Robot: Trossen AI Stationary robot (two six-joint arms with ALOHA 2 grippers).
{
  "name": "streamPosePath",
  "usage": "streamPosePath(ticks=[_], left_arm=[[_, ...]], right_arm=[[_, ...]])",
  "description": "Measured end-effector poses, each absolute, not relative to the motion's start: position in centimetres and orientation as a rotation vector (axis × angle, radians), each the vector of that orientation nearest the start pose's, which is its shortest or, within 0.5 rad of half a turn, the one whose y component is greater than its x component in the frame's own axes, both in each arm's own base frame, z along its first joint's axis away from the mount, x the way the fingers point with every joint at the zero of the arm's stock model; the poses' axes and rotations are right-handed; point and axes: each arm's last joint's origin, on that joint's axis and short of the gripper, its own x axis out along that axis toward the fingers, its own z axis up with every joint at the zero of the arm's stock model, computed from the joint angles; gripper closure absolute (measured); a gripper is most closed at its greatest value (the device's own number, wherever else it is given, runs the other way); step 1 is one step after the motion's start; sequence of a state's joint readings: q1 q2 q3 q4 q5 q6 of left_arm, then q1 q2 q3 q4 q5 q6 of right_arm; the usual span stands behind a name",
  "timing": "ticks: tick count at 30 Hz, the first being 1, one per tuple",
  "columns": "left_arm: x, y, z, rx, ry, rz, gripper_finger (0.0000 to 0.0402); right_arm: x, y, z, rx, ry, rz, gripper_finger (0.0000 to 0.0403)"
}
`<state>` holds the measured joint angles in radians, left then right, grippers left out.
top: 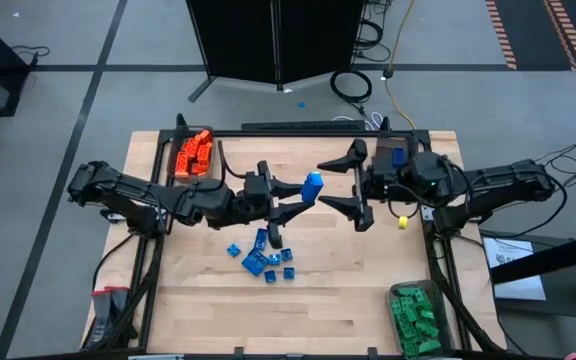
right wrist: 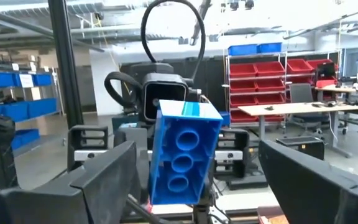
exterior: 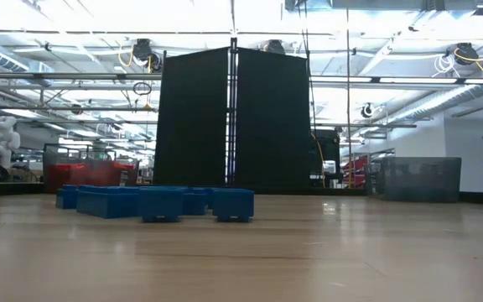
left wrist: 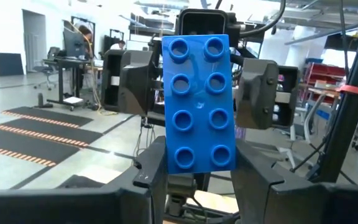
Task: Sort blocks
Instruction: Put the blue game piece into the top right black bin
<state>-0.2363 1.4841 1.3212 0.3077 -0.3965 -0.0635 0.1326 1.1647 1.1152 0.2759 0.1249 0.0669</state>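
Blue block (top: 313,183) in left gripper (top: 301,197) (right's jaws apart)

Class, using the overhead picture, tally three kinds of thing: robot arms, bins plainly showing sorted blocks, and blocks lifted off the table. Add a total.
Robot arms: 2, the left arm and the right arm
Bins plainly showing blocks: 2, the orange bin and the green bin
Lifted blocks: 1, the blue block in the left pincer
Total: 5
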Motion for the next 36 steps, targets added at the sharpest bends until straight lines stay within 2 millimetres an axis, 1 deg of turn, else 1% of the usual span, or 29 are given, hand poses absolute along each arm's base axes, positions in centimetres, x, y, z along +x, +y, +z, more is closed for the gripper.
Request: streamPosePath(ticks=[8, 12, 14, 17, 20, 23, 26, 28, 32, 33, 36], left_arm=[[33.5, -6.9, 39.9, -0.108, -0.141, 0.147, 0.0275], [33.6, -7.0, 39.9, -0.108, -0.140, 0.128, 0.0275], [33.6, -7.0, 39.8, -0.111, -0.138, 0.127, 0.0275], [33.7, -7.0, 39.7, -0.109, -0.131, 0.127, 0.0275], [33.7, -7.0, 39.7, -0.109, -0.132, 0.127, 0.0275], [33.7, -7.0, 39.7, -0.108, -0.132, 0.126, 0.0275], [33.7, -7.0, 39.7, -0.108, -0.130, 0.126, 0.0275], [33.7, -7.1, 39.7, -0.108, -0.127, 0.124, 0.0275], [33.7, -7.1, 39.7, -0.092, -0.127, 0.123, 0.0275], [33.7, -7.1, 39.7, -0.085, -0.127, 0.123, 0.0275], [33.7, -7.1, 39.7, -0.086, -0.129, 0.112, 0.0275]], right_arm=[[26.3, 2.7, 41.7, 0.094, -0.260, 0.021, 0.0069], [26.8, 2.7, 42.4, 0.085, -0.274, 0.079, 0.0069], [27.5, 2.8, 42.7, 0.083, -0.277, 0.094, 0.0069], [28.4, 2.9, 42.8, 0.077, -0.236, 0.097, 0.0071], [29.2, 3.0, 42.5, 0.075, -0.171, 0.097, 0.0084], [29.5, 3.0, 42.5, 0.072, -0.146, 0.097, 0.0104], [29.5, 3.0, 42.7, 0.073, -0.162, 0.090, 0.0139], [29.3, 3.0, 42.8, 0.073, -0.167, 0.089, 0.0176], [28.9, 3.0, 43.1, 0.090, -0.166, 0.096, 0.0275], [28.8, 3.0, 43.1, 0.093, -0.165, 0.100, 0.0283], [28.8, 3.0, 43.1, 0.091, -0.163, 0.099, 0.0281]])
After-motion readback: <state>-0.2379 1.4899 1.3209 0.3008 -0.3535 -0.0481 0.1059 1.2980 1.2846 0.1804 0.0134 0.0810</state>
